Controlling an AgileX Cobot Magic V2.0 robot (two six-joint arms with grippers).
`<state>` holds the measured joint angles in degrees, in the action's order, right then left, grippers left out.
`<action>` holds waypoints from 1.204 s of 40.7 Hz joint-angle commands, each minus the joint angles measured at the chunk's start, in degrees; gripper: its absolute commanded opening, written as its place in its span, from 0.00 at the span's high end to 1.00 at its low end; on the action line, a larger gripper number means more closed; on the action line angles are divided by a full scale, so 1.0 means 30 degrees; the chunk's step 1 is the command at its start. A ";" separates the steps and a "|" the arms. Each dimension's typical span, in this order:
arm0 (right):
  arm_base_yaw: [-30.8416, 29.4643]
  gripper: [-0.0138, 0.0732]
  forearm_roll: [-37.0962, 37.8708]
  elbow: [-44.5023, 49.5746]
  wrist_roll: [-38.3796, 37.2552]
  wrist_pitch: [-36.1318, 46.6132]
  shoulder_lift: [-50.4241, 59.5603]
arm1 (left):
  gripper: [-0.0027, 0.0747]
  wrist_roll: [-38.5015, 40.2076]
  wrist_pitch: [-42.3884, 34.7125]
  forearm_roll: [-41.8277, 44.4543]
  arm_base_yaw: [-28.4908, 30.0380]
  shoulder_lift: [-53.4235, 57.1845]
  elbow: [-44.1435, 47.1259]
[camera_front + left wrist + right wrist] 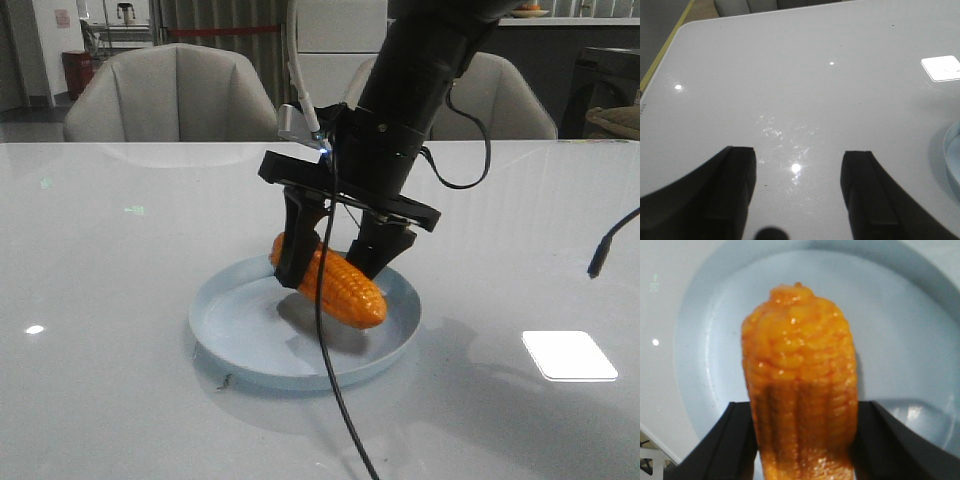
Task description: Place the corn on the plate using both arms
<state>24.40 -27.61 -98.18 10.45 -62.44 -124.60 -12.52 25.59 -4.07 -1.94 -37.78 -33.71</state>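
Observation:
The orange corn (345, 290) is held tilted over the pale blue plate (250, 345), its lower end close to the plate's floor; I cannot tell if it touches. My right gripper (333, 270) reaches down from the upper right and is shut on the corn's middle. In the right wrist view the corn (800, 355) sits between the black fingers of the right gripper (805, 407), with the plate (900, 315) beneath. My left gripper (800, 152) is open and empty over bare table, with the plate's rim (952, 155) off to one side. The left gripper does not show in the front view.
A black cable (340, 400) hangs from the right arm across the plate's front. Another cable end (600, 255) dangles at the right edge. A bright light patch (568, 355) reflects on the glossy white table. Two grey chairs (170, 95) stand behind the table.

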 commanded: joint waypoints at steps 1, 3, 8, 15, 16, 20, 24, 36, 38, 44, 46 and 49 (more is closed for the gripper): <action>-0.0015 0.45 -0.0774 -0.0566 0.1234 0.0308 0.1188 | 0.40 0.0097 -0.1498 -0.0226 0.0019 0.0056 -0.0532; -0.0015 0.34 -0.0760 -0.0566 0.1914 0.0306 0.1188 | 0.40 0.0097 -0.1498 -0.0226 0.0019 0.0056 -0.0532; -0.0015 0.14 -0.0760 -0.0566 0.2519 0.0306 0.1184 | 0.40 0.0097 -0.1498 -0.0192 0.0019 0.0056 -0.0532; -0.0015 0.14 -0.0916 -0.0651 0.2519 0.0100 0.1184 | 0.40 0.0097 -0.1498 -0.0192 0.0019 0.0056 -0.0532; -0.0015 0.14 -0.0961 -0.0711 0.2550 -0.0006 0.1184 | 0.40 0.0097 -0.1498 -0.0192 0.0019 0.0056 -0.0532; -0.0015 0.14 -0.0945 -0.1481 0.2912 -0.0674 0.1262 | 0.40 0.0097 -0.1498 -0.0192 0.0019 0.0056 -0.0532; -0.0076 0.14 -0.0918 -0.2607 0.3421 -0.1152 0.1677 | 0.40 0.0097 -0.1498 -0.0192 0.0019 0.0056 -0.0532; -0.0078 0.14 0.1129 -0.5773 0.3427 -0.2881 0.4879 | 0.40 0.0097 -0.1498 -0.0192 0.0019 0.0056 -0.0532; -0.0078 0.14 0.2172 -0.5773 0.3260 -0.2859 0.5709 | 0.40 0.0097 -0.1498 -0.0192 0.0019 0.0056 -0.0532; -0.0743 0.14 0.3794 -0.5773 0.2112 -0.2918 0.8007 | 0.40 0.0097 -0.1498 -0.0192 0.0019 0.0056 -0.0532; -0.1157 0.14 0.3814 -0.5666 0.2069 -0.2872 0.8801 | 0.40 0.0097 -0.1498 -0.0192 0.0019 0.0056 -0.0532; -0.1852 0.14 0.3814 -0.5269 0.2069 -0.2786 1.0002 | 0.40 0.0097 -0.1498 -0.0192 0.0019 0.0056 -0.0532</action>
<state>20.81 -16.14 -113.43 17.06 -71.62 -101.17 -12.52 25.59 -4.07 -1.94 -37.78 -33.71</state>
